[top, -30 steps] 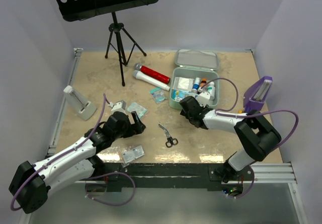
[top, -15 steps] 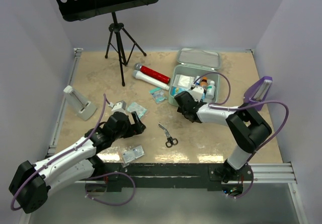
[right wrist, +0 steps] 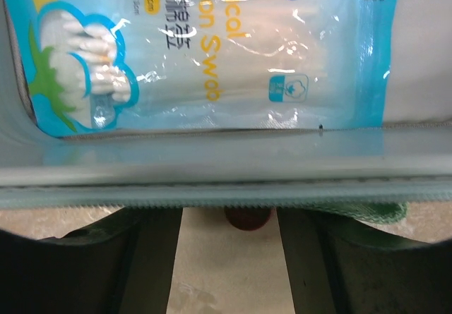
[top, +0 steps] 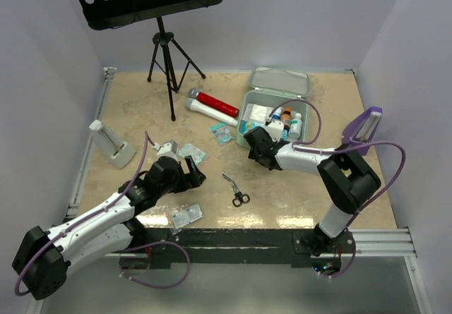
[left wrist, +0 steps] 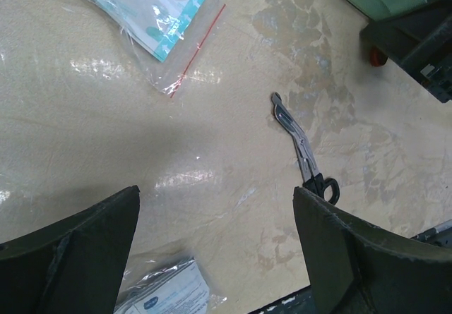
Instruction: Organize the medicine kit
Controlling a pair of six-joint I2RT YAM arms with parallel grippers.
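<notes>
top: medicine kit (top: 244, 116), lid off, right of centre on tabletop (top: 134, 109); right claw (top: 256, 145) at its near-left corner | left wrist: left claw (left wrist: 215, 194) spread wide, scissors (left wrist: 300, 148) beyond | right wrist: claw fingers apart at kit wall, swab packet (right wrist: 212, 46) inside

The beige table (top: 141, 109) carries scissors (top: 236, 190), the medicine kit (top: 280, 82) and a plastic packet (top: 186, 216).
</notes>
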